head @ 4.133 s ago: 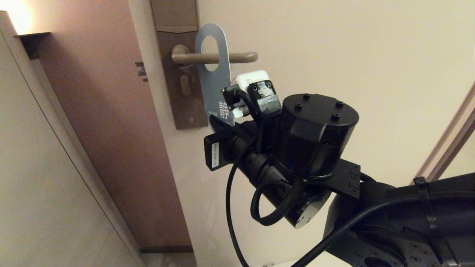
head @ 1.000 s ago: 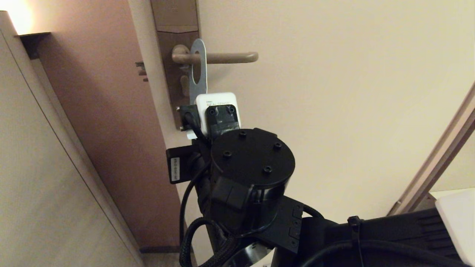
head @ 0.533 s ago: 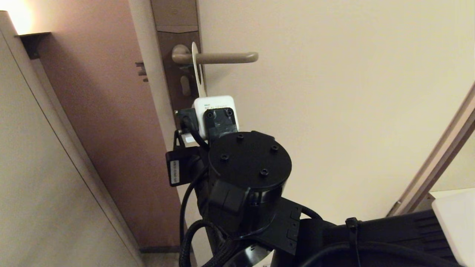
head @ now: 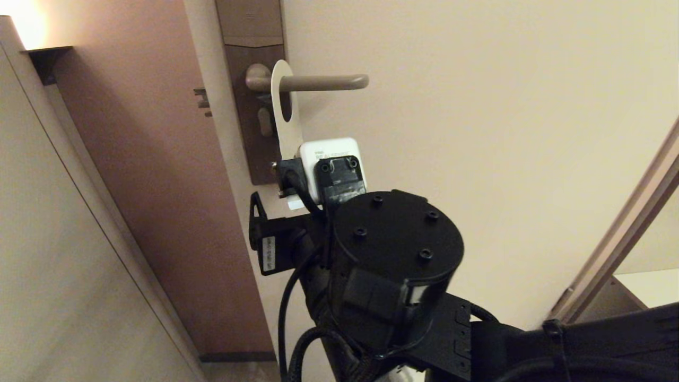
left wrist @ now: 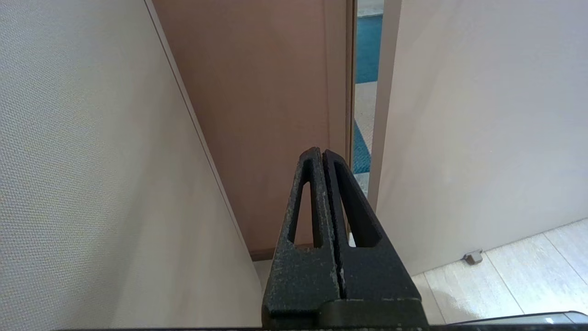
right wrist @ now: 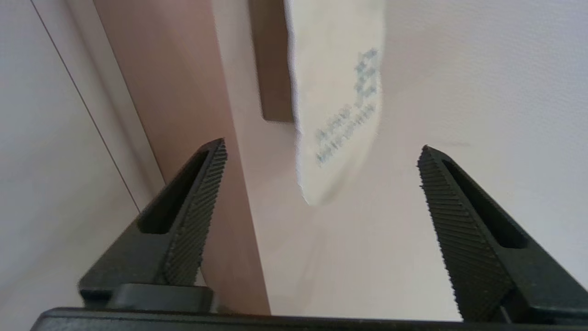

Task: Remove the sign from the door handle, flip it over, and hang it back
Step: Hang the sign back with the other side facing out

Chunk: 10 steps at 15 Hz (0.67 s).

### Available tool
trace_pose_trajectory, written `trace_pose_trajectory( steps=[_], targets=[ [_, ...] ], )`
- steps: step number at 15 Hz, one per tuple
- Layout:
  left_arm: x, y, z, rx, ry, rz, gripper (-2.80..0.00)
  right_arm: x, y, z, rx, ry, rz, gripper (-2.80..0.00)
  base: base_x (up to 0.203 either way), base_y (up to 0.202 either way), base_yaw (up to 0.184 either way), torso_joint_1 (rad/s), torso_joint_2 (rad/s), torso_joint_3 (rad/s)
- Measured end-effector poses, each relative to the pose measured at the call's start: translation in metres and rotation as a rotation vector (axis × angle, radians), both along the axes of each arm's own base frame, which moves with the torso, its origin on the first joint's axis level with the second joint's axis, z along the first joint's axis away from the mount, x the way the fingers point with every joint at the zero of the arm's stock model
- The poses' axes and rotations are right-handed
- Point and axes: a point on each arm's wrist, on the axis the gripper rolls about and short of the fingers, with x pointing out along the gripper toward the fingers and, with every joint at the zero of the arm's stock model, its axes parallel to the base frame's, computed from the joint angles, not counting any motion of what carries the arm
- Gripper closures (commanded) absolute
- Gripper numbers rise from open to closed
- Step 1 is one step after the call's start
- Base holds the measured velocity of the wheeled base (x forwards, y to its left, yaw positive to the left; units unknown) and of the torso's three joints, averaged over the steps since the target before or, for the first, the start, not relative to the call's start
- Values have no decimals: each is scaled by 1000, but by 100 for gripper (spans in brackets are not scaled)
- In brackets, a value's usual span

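Note:
The sign (head: 289, 138) hangs by its oval hole on the door handle (head: 323, 82), close to the lock plate (head: 254, 138), with its white side facing out. My right arm (head: 392, 249) is raised just below the sign and hides its lower end in the head view. In the right wrist view my right gripper (right wrist: 321, 151) is open and empty. The sign's white lower end with faint teal print (right wrist: 335, 101) hangs beyond the fingertips (right wrist: 216, 156), touching neither. My left gripper (left wrist: 321, 154) is shut and empty, low down, pointing at the brown panel beside the door's upright edge.
The brown door edge (head: 159, 159) with its dark latch bolts (head: 201, 101) lies left of the lock plate. A pale wall panel (head: 53, 239) stands at the left. The cream door face (head: 477, 132) spreads to the right, and a frame edge (head: 626, 228) runs at far right.
The sign went from teal side out, to edge-on near the handle's base, to white side out. My right arm is still just below the sign.

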Motion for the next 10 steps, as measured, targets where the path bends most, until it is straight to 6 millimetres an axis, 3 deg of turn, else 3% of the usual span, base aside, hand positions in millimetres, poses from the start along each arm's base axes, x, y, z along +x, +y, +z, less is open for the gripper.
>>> trace_pose_trajectory(
  steps=[10],
  targets=[
    [0,0,0,1,0,0,0,-19,-47,11,-13,7,-3,-280,0,0,0,0,0,0]
  ],
)
